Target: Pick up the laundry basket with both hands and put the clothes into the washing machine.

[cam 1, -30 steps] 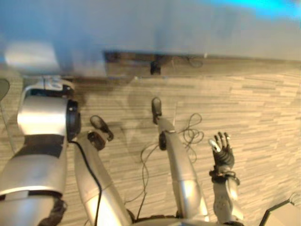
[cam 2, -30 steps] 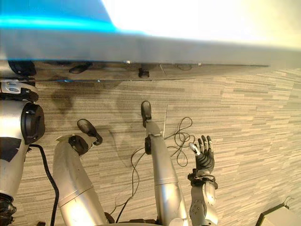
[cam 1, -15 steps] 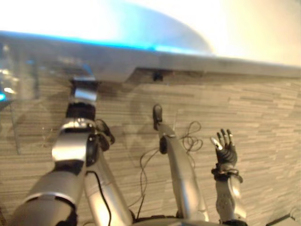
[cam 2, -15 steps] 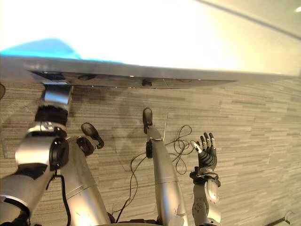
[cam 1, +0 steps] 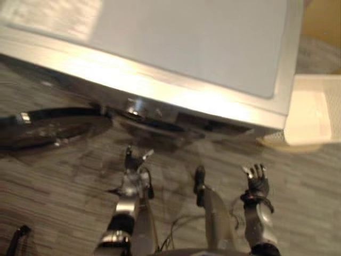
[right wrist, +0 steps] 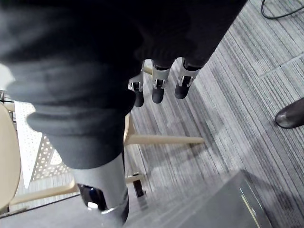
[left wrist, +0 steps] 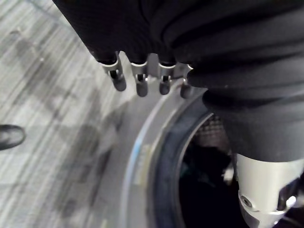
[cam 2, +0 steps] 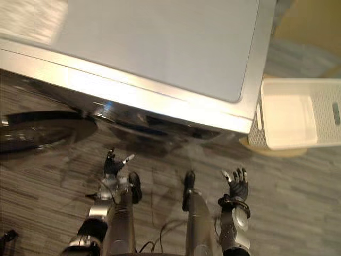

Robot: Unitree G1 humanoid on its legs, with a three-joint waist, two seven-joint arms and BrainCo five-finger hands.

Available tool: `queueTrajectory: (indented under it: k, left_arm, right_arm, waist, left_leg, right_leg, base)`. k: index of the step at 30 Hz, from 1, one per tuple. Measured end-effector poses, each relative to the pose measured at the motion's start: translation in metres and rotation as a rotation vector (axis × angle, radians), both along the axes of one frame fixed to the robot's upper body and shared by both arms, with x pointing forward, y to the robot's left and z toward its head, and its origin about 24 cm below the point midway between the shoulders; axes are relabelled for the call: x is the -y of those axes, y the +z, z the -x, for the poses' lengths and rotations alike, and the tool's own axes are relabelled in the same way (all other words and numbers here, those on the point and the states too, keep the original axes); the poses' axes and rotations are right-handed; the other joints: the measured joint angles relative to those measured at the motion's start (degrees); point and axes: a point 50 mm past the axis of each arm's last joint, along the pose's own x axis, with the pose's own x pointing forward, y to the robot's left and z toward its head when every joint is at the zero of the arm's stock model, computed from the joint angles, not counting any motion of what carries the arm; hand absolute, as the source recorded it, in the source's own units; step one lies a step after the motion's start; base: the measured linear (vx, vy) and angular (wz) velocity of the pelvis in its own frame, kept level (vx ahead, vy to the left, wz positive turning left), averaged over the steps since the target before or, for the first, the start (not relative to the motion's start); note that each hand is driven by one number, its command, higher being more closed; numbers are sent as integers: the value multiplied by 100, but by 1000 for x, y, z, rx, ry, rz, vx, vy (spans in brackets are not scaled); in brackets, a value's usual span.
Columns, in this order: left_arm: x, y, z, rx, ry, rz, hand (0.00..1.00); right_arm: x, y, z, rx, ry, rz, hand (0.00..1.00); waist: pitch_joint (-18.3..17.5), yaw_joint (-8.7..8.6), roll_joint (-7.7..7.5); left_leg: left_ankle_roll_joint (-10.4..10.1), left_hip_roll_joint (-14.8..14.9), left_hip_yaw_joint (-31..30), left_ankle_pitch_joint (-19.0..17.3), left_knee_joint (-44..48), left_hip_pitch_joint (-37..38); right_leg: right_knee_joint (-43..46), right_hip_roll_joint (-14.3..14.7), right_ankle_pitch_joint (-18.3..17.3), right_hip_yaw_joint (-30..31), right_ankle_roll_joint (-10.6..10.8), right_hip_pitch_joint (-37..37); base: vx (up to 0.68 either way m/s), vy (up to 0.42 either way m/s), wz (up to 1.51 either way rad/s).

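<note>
one washing machine (cam 2: 160, 53), seen from above, stands on the floor. its one round door (cam 2: 42, 133) is swung open toward the robot's left. the dark drum mouth (left wrist: 204, 180) lies just past the left hand's fingers in the left wrist view, and what is inside it cannot be told.

one white perforated laundry basket (cam 2: 287, 114) sits just beside the machine's right side, on one pale wooden chair (right wrist: 164, 139). its inside looks bare, and no clothes can be made out in it.

two hands are in view. the left hand (cam 2: 113, 166) hangs before the machine's front, and the right hand (cam 2: 237, 186) is raised over the floor, well apart from the basket. both are released, fingers straight and spread, grasping nothing.

the robot's own two dark feet stand on the floor.

step in hand, as judged: the drawing back from the machine, with the basket already emptied and set aside. the next move calls for backing off and shutting the machine's door. the empty basket needs no lift.
</note>
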Motion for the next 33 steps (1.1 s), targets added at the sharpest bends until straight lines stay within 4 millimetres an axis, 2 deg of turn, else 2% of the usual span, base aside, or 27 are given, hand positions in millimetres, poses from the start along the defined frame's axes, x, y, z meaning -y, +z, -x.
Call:
queueTrajectory:
  k: [3, 6, 11, 13, 16, 21, 27, 28, 30, 31, 32, 33]
  left_arm:
    - [-8, 3, 20, 42, 4, -4, 0]
    - [-13, 0, 30, 35, 24, 1, 0]
    - [-24, -10, 45, -4, 93, 54, 0]
    - [-24, -14, 47, -18, 98, 63, 0]
    - [-23, -31, 55, -92, 120, 114, 0]
    - [-19, -63, 75, -228, 155, 300, 0]
    - [-3, -72, 80, -276, 81, 385, 0]
    - [10, -69, 77, -256, 17, 462, 0]
    - [9, -68, 79, -246, 13, 465, 0]
    - [9, -67, 79, -241, 6, 468, 0]
    - [12, -64, 79, -222, -1, 477, 0]
    - [10, -61, 77, -208, -7, 471, 0]
  right_arm:
    - [4, -23, 20, -121, -29, -20, 0]
    - [10, -44, 43, -247, -83, -43, 0]
    - [4, -65, 61, -406, -37, -43, 0]
    - [2, -69, 61, -443, 6, -23, 0]
    - [-2, -72, 57, -483, 80, 11, 0]
    - [-14, -79, 57, -547, 192, 41, 0]
    - [-21, -87, 64, -622, 293, 66, 0]
    - [-8, -87, 64, -671, 329, 133, 0]
    - [-7, -87, 63, -672, 336, 147, 0]
    - [-7, -87, 64, -674, 337, 146, 0]
    - [-7, -87, 64, -675, 337, 145, 0]
    - [-7, -87, 65, -678, 331, 139, 0]
  waist:
    - [-346, 6, 120]
    - [-560, 7, 258]
    - [-1018, -25, 334]
    - [-1120, -31, 366]
    - [-1287, -79, 425]
    - [-1332, -241, 429]
    - [-1302, -355, 462]
    - [-1173, -328, 670]
    - [-1160, -338, 691]
    - [-1192, -321, 739]
    - [-1250, -359, 728]
    - [-1228, -382, 591]
  left_leg:
    - [-16, -346, -111, 326, -769, 666]
    - [-29, -561, -206, 594, -1340, 1280]
    - [-80, -677, -214, 947, -2168, 2049]
    - [-102, -693, -211, 1047, -2406, 2325]
    - [-136, -667, -203, 1152, -2676, 2591]
    - [-159, -562, -212, 1173, -2787, 2955]
    - [-202, -545, -488, 1292, -2763, 2906]
    - [-227, -608, -1008, 1653, -3128, 2663]
    - [-197, -641, -1013, 1631, -3158, 2665]
    - [-53, -660, -991, 1530, -3143, 2612]
    - [342, -682, -936, 1206, -3138, 2437]
    - [677, -724, -756, 847, -3194, 2394]
  right_leg:
    - [-206, -227, -76, -200, 46, 561]
    - [-357, -355, -117, -372, 63, 1088]
    - [-680, -345, -116, -465, 63, 1658]
    - [-791, -304, -115, -463, 61, 1872]
    - [-985, -222, -80, -455, 28, 2084]
    - [-1304, -45, 19, -422, -30, 2490]
    - [-971, -5, -103, -480, -140, 2461]
    - [-521, -120, -439, -935, -149, 2209]
    - [-396, -122, -511, -845, -111, 2162]
    - [-359, -111, -521, -799, -112, 2147]
    - [-446, -69, -487, -775, -147, 2123]
    - [-675, -93, -407, -772, -205, 2151]
  base:
    - [122, -39, 55]
    - [91, -27, 43]
    - [63, -11, 11]
    - [0, 0, 0]
    - [-3, -7, -1]
    - [-4, -11, -4]
    - [-39, -28, 29]
    - [-278, -76, 119]
    - [-180, -43, 61]
    - [-99, -28, 25]
    - [-76, -32, 41]
    - [-40, -18, 91]
